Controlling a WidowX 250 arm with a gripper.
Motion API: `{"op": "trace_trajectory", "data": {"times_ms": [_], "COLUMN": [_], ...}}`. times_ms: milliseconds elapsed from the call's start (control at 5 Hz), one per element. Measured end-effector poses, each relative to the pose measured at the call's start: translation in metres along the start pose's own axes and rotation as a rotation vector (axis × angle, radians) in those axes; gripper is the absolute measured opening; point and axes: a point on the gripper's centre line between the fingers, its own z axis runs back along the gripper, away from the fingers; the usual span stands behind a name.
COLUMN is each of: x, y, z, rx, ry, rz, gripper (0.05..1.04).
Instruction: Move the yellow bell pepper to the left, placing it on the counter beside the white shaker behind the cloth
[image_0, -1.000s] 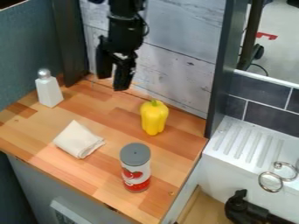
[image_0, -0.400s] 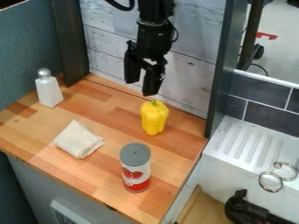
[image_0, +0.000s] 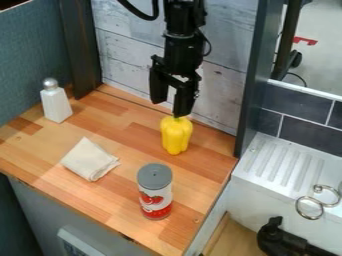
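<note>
Standing at five o'clock on the bench (image_0: 127, 111), the can (image_0: 155, 192) is nearest; the cloth (image_0: 90, 160) lies toward nine, the yellow pepper (image_0: 176, 136) upright toward two. Any grasp there would, I judge, want the pepper centred between the fingers before a gentle squeeze. Beyond, the arm (image_0: 184, 50) drops from one o'clock, its tool (image_0: 169, 109) pointing down, fingers apart, one tip by the stem; contact is unclear.
</note>
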Motion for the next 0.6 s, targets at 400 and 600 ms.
{"op": "trace_trajectory", "data": {"times_ms": [400, 600], "x": [0.002, 0.002], "y": [0.0, 0.0], "z": [-0.003, -0.011], "rx": [0.002, -0.002], "ry": [0.004, 0.026], "rz": [0.01, 0.021], "gripper": [1.0, 1.0]}}
